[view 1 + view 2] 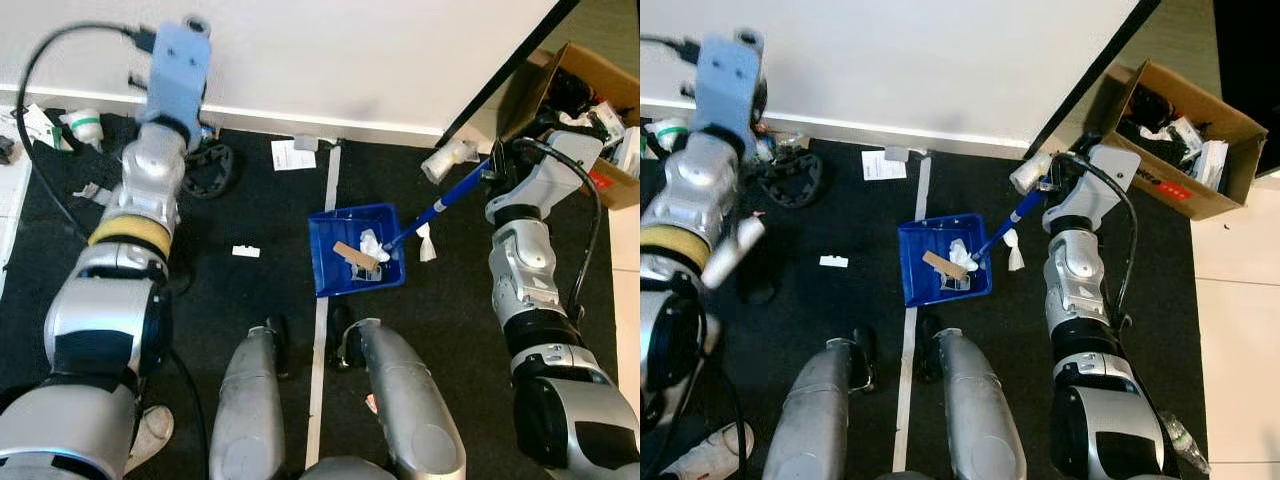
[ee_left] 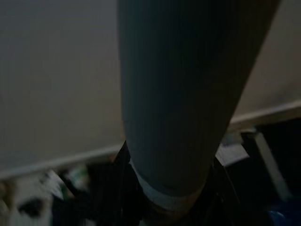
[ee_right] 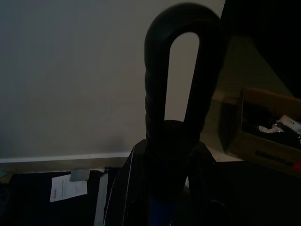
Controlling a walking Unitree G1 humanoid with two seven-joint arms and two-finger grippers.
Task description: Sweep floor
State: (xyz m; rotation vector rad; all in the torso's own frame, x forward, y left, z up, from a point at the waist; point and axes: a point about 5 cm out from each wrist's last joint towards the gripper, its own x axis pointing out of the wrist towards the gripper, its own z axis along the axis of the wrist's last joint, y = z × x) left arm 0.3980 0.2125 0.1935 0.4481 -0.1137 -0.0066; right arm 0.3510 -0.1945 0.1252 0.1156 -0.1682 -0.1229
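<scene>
A blue dustpan (image 1: pixel 345 228) lies on the black floor mat in front of my feet. It holds a crumpled white paper (image 1: pixel 372 243) and a tan strip (image 1: pixel 354 256). Its long blue handle (image 1: pixel 440 207) slants up to the right and ends in a black loop (image 3: pixel 181 70). My right gripper (image 1: pixel 497 168) is shut on that handle. My left arm reaches toward the wall at the left. There my left gripper (image 2: pixel 169 197) is shut around a thick grey pole (image 2: pixel 183 94). The pole's lower end is hidden.
Loose litter lies on the mat: a white scrap (image 1: pixel 245 251), a paper sheet (image 1: pixel 292 153), a white wad (image 1: pixel 427 243) and a pale cup (image 1: pixel 447 158). An open cardboard box (image 1: pixel 585 70) stands at the right. A black chain-like ring (image 1: pixel 208 165) lies by the wall.
</scene>
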